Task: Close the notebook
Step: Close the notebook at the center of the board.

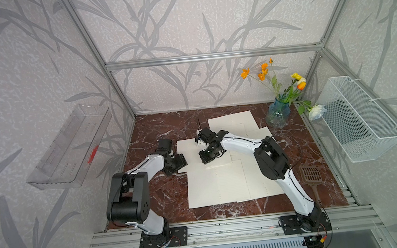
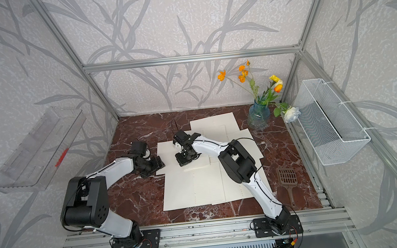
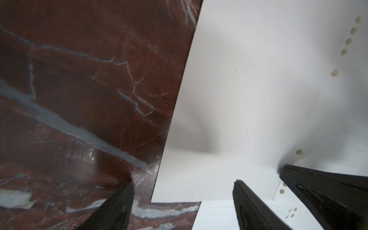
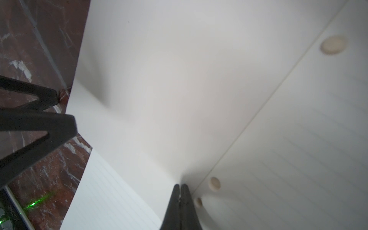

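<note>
The notebook (image 1: pixel 219 187) lies open and flat on the red marble table (image 1: pixel 159 195), its white leaves overlapping and punched with holes along the fold. A plain white leaf (image 3: pixel 239 79) rests on lined pages (image 4: pixel 298 149). My left gripper (image 3: pixel 183 199) is open and low over that leaf's near left corner. One finger (image 3: pixel 119 207) is above the marble, the other (image 3: pixel 253 207) above the paper. My right gripper (image 4: pixel 180 187) is shut with nothing in it, its tips down on the plain leaf next to the holes. Both top views show the left gripper (image 1: pixel 180 162) and the right gripper (image 1: pixel 205 159) close together.
More white sheets (image 1: pixel 232 123) lie toward the back. A blue glass vase (image 1: pixel 277 115) with flowers stands at the back right. A brown slotted scoop (image 1: pixel 311 175) lies at the right. A white wire basket (image 1: pixel 361 119) and a clear shelf (image 1: pixel 70 146) hang on the side walls.
</note>
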